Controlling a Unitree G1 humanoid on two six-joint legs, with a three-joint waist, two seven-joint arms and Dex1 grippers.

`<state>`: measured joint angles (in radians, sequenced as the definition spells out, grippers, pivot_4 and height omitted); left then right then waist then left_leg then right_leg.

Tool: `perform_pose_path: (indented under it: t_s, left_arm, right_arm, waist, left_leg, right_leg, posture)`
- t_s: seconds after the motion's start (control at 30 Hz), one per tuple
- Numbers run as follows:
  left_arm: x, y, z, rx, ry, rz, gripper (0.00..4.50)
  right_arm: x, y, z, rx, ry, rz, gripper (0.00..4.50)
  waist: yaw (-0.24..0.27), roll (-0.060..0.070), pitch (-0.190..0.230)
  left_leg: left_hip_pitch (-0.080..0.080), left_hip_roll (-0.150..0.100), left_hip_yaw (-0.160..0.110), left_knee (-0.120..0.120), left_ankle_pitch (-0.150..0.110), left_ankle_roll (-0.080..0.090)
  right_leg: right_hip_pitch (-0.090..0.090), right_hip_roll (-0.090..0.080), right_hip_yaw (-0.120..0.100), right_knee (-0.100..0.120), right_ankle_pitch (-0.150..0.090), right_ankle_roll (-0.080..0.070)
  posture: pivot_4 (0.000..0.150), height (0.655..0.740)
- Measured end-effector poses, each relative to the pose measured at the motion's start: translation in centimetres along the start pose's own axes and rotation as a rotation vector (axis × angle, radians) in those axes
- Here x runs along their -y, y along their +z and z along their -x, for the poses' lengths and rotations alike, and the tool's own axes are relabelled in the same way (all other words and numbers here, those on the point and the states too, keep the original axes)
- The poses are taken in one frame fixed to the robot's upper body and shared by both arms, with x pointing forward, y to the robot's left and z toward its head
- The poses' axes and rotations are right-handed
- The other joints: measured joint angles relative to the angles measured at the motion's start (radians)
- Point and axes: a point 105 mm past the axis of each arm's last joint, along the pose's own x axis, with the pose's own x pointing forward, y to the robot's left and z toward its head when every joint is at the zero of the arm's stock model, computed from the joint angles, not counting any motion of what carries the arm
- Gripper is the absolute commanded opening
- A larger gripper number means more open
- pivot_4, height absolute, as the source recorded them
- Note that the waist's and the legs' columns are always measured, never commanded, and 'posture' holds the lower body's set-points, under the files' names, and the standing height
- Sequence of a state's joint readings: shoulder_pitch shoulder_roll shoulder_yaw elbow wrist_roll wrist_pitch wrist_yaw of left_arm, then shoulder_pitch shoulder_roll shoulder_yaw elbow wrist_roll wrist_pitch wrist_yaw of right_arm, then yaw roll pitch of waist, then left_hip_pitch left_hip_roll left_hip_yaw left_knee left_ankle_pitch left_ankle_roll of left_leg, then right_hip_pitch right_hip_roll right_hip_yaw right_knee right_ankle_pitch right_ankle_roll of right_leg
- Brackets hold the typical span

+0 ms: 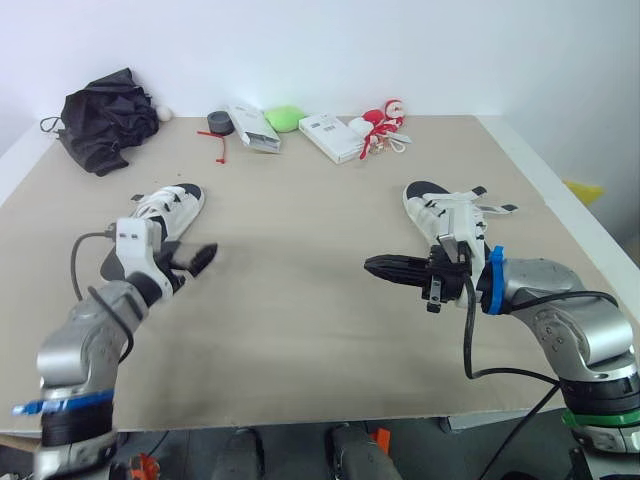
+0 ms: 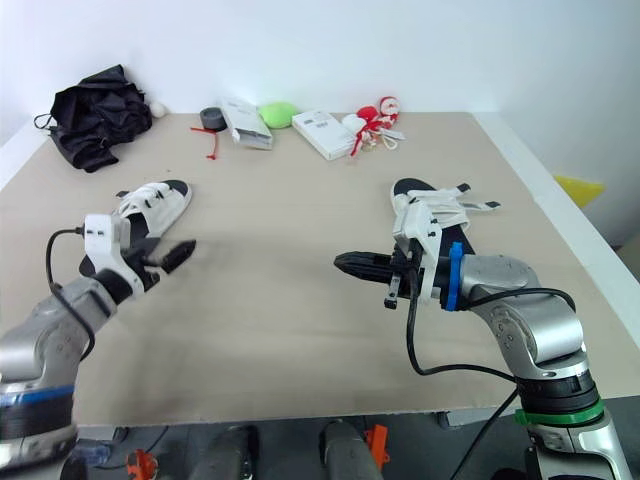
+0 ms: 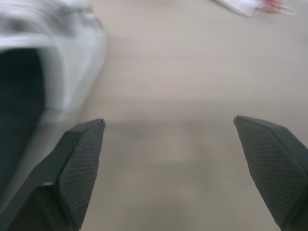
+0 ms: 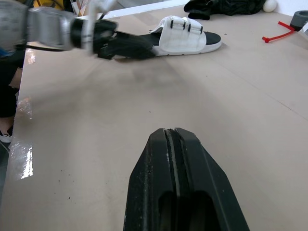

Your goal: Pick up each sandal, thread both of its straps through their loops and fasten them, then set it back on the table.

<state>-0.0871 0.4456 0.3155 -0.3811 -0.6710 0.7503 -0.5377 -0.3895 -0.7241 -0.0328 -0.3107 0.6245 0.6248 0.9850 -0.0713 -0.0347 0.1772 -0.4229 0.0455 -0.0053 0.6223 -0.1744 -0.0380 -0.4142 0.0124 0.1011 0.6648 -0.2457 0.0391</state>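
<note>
Table: a broad tan top that carried everything; its near half lay bare, which left working room in front of both arms.
Black bundle: crumpled cloth at the far left corner, well apart from both sandals and out of reach of the job.
Right sandal: flat on the table on the right side, sole down, just beyond the right wrist. Its strap ends stuck out loose to the outer side, so it looked unfastened and in need of threading.
Left sandal: flat on the left side, just behind the left gripper. Its two straps lay across the upper with their black loops in line; whether they were fully fastened I could not tell.
Right gripper: clenched on nothing, fingers pressed together. It hovered over bare table inboard of the right sandal and pointed toward the centre, so it was not lined up for a grasp.
Left gripper: released, fingers spread wide and empty, low over the table just beside the left sandal's edge, as suited a hand free of the shoe.
White boxes: along the far edge.
Small clutter: a green lump, a grey roll and a red-and-white toy in the same far row, clear of the work.
</note>
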Motion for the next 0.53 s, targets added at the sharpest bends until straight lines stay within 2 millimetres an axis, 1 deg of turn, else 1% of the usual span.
perform_pose_path:
  t_s: [0.03, 0.1, 0.17, 0.2, 0.23, 0.27, 0.3, 0.33, 0.4, 0.47, 0.53]
  left_arm:
    - [0.1, 0.0, 0.1, 0.001, -0.008, 0.003, 4.43]
    - [1.4, -0.5, 1.3, -0.035, -0.076, -0.001, 4.43]
    - [2.1, -1.9, 2.9, -0.114, -0.128, 0.012, 4.43]
    - [2.4, -3.1, 4.3, -0.187, -0.155, 0.018, 4.43]
    - [2.4, -3.7, 4.9, -0.222, -0.161, 0.023, 4.43]
    - [2.5, -3.7, 5.0, -0.225, -0.162, 0.023, 4.43]
    - [2.6, -4.4, 5.9, -0.26, -0.17, 0.03, 4.43]
    - [2.4, -5.0, 6.7, -0.276, -0.159, 0.036, 4.43]
    - [2.0, -5.1, 7.4, -0.264, -0.132, 0.035, 4.43]
    - [1.0, -5.0, 7.7, -0.248, -0.082, 0.033, 4.43]
    - [0.5, -4.9, 8.0, -0.242, -0.056, 0.037, 4.43]
  right_arm:
    - [0.0, -0.1, 0.0, -0.002, -0.001, -0.004, 0.0]
    - [-0.4, -1.2, 0.6, -0.026, -0.016, -0.037, 0.0]
    - [-0.8, -2.8, 1.5, -0.061, -0.052, -0.096, 0.0]
    - [-1.7, -3.9, 2.3, -0.083, -0.078, -0.128, 0.0]
    - [-2.0, -4.3, 2.6, -0.095, -0.087, -0.139, 0.0]
    - [-2.0, -4.3, 2.6, -0.096, -0.089, -0.14, 0.0]
    - [-2.4, -4.8, 3.0, -0.106, -0.11, -0.155, 0.0]
    - [-2.8, -5.4, 3.4, -0.119, -0.132, -0.178, 0.0]
    - [-2.8, -6.3, 4.0, -0.135, -0.172, -0.215, 0.0]
    - [-2.7, -6.4, 4.2, -0.135, -0.193, -0.228, 0.0]
    - [-2.6, -6.6, 4.6, -0.136, -0.214, -0.234, 0.0]
  waist:
    - [0.0, 0.0, 0.0]
    - [0.0, -0.001, 0.0]
    - [0.0, -0.001, 0.0]
    - [0.001, -0.001, 0.0]
    - [0.001, -0.001, 0.0]
    - [0.001, 0.0, 0.0]
    - [0.001, 0.0, 0.0]
    - [0.002, -0.001, 0.0]
    - [0.002, 0.0, 0.0]
    - [0.001, 0.0, 0.0]
    - [0.001, -0.001, 0.0]
  left_leg:
    - [0.0, 0.0, 0.0, 0.0, 0.0, 0.0]
    - [0.0, 0.0, 0.0, 0.0, -0.001, 0.0]
    - [0.0, 0.0, 0.001, -0.001, -0.003, -0.002]
    - [-0.002, 0.0, 0.001, -0.001, -0.003, -0.002]
    - [-0.001, 0.001, 0.001, -0.001, -0.004, -0.002]
    - [-0.002, 0.001, 0.001, -0.001, -0.004, -0.002]
    - [-0.001, 0.001, 0.001, -0.001, -0.004, -0.002]
    - [-0.001, 0.001, 0.001, -0.001, -0.004, -0.002]
    - [-0.001, 0.001, 0.002, 0.0, -0.004, -0.002]
    - [-0.001, 0.002, 0.002, 0.002, -0.003, -0.001]
    - [-0.001, 0.002, 0.004, 0.004, -0.002, 0.0]
  right_leg:
    - [0.0, 0.0, 0.0, 0.0, 0.0, 0.0]
    - [0.0, 0.0, 0.0, 0.0, -0.001, 0.0]
    - [-0.001, -0.001, 0.001, 0.0, -0.004, -0.001]
    - [-0.003, -0.001, 0.0, 0.0, -0.004, -0.001]
    - [-0.002, 0.0, 0.0, 0.0, -0.004, -0.002]
    - [-0.003, -0.001, 0.0, 0.001, -0.005, -0.002]
    - [-0.003, 0.0, 0.0, 0.001, -0.005, -0.003]
    - [-0.003, 0.0, 0.0, 0.001, -0.008, -0.007]
    - [-0.003, -0.001, 0.0, 0.001, -0.008, -0.009]
    - [-0.003, 0.0, 0.001, 0.001, -0.007, -0.01]
    - [-0.003, -0.001, 0.001, 0.001, -0.006, -0.011]
  posture:
    - [0.15, 0.74]
    - [0.15, 0.74]
    - [0.15, 0.74]
    - [0.15, 0.74]
    - [0.15, 0.74]
    - [0.15, 0.74]
    - [0.15, 0.74]
    - [0.15, 0.74]
    - [0.15, 0.74]
    - [0.15, 0.74]
    - [0.15, 0.74]
